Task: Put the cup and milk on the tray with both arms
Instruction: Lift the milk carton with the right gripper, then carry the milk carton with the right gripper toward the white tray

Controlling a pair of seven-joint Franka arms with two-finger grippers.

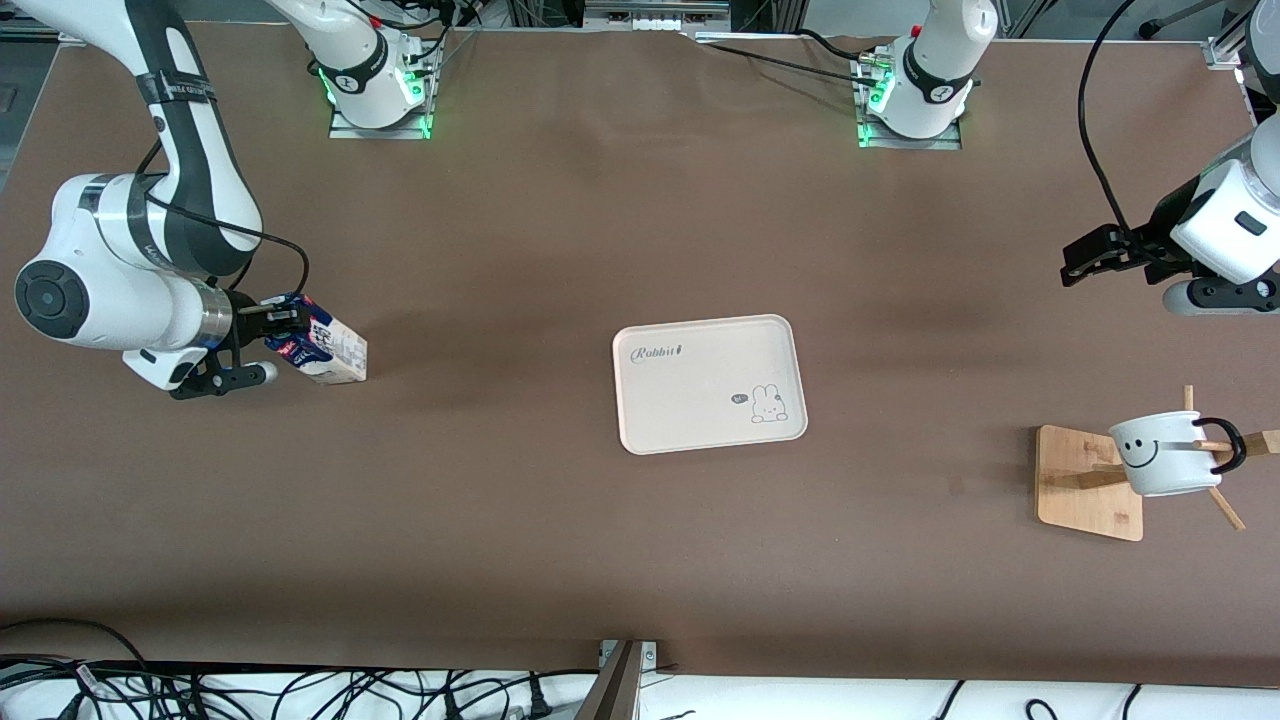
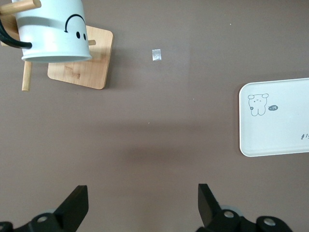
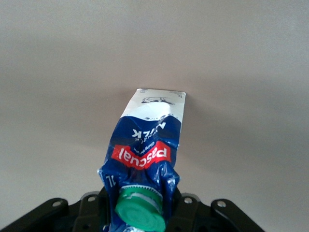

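The brown desk (image 1: 560,250) carries everything here. Two white arms reach over it from bases along its robot edge. The right arm (image 1: 120,270) bends low at its own end of the desk, and the left arm (image 1: 1225,225) hangs at the other end.

In the middle of the desk lies the cream tray (image 1: 700,400), flat and bare, with "Rabbit" lettering and a small rabbit drawing; it also shows in the left wrist view (image 2: 280,140).

Toward the left arm's end stands a wooden rack (image 1: 1085,485), nearer the front camera than the tray. The white cup (image 1: 1165,455) with the smiley face hangs on one of its pegs, mouth tilted downward (image 2: 55,29), well apart from the tray.

The milk (image 1: 325,345) carton sits toward the right arm's end, tilted, its base at the desk. The right gripper (image 1: 262,330) has its jaws closed on the carton's crumpled top, by the green cap (image 3: 140,212).

The left gripper (image 1: 1085,255) hovers over bare desk near the rack, jaws spread wide and holding nothing (image 2: 140,205).
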